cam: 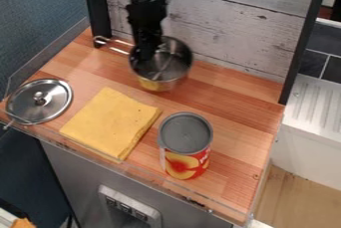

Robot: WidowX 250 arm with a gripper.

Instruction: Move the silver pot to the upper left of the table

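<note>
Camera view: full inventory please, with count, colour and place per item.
pot: one, silver, back of table, at the gripper
lid: one, silver, left corner
cloth: one, yellow, folded, front left of centre
can: one, red-yellow label, grey top, front right
table: one, wood-brown, centre
backboard: one, whitewashed planks, behind table
posts: two, black, flanking backboard
wall: one, blue, upper left
ribbed white surface: one, right
gripper: one, black, over pot
arm: one, black, from top edge

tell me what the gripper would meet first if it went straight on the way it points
Most likely the silver pot, its rim or inside: the gripper points down at it, though depth is unclear.
</note>
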